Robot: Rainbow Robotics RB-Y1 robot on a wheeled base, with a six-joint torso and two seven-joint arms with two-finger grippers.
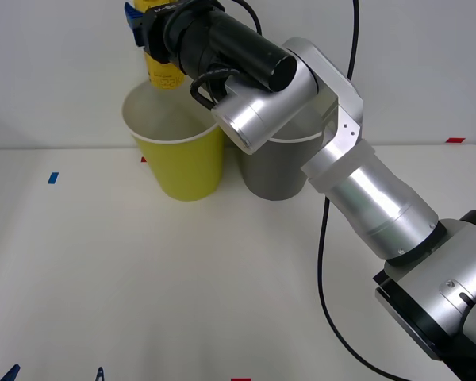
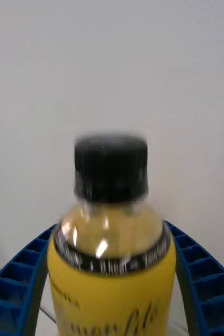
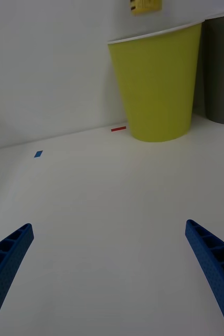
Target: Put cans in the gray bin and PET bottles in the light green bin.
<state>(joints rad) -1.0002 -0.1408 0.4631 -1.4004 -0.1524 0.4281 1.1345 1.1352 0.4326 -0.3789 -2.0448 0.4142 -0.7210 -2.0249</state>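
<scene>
Front view: my right pincer (image 1: 147, 24) pinches the PET bottle (image 1: 163, 73) above the light green bin (image 1: 182, 163), left of the gray bin (image 1: 278, 167). My left pincer (image 3: 112, 273) waits spread, near.

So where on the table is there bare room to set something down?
Bare table runs from the green bin and gray bin forward to the near edge. The back is crowded: bins side by side, right end effector holding the bottle above.
</scene>
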